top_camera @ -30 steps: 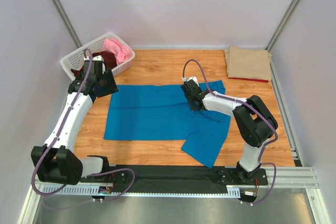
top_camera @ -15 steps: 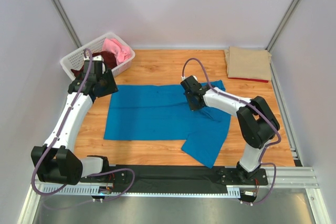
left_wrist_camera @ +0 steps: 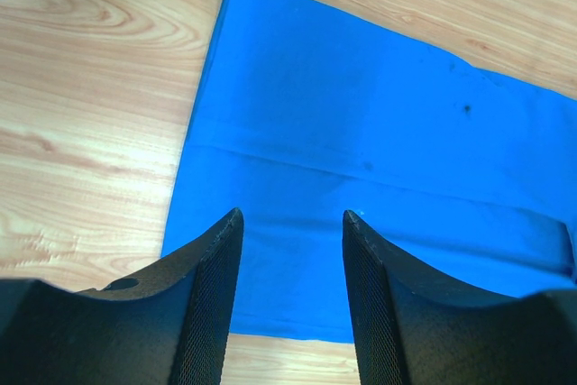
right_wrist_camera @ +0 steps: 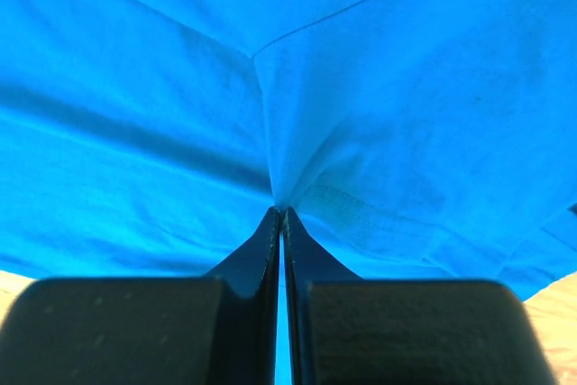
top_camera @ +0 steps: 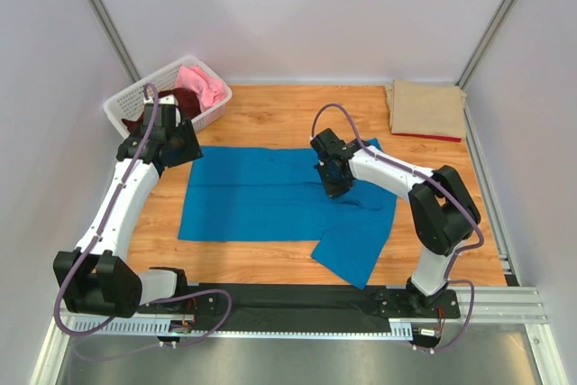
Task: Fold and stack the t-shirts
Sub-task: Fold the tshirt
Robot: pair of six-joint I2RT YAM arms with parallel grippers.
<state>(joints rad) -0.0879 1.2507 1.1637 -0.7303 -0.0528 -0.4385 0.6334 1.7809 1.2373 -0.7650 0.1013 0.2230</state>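
Note:
The bright blue t-shirt (top_camera: 261, 196) lies spread on the wooden table, one sleeve hanging toward the front edge. My right gripper (top_camera: 334, 185) is shut on a pinch of its cloth near the collar end; the right wrist view shows the blue cloth (right_wrist_camera: 379, 132) bunched at the closed fingertips (right_wrist_camera: 271, 227). My left gripper (top_camera: 185, 146) is open and empty above the shirt's far left corner; the left wrist view shows the shirt (left_wrist_camera: 379, 151) beyond the spread fingers (left_wrist_camera: 221, 241). A folded tan shirt (top_camera: 426, 107) lies on a red one at the back right. Pink (top_camera: 200, 83) and dark maroon (top_camera: 187, 104) shirts are in the basket.
A white lattice basket (top_camera: 126, 105) stands at the back left, close behind the left gripper. A metal rail runs along the right table edge (top_camera: 487, 196). A black strip (top_camera: 288, 297) covers the near edge between the arm bases.
My right gripper has moved slightly toward the front, pulling the pinched blue cloth with it. The left arm has not moved.

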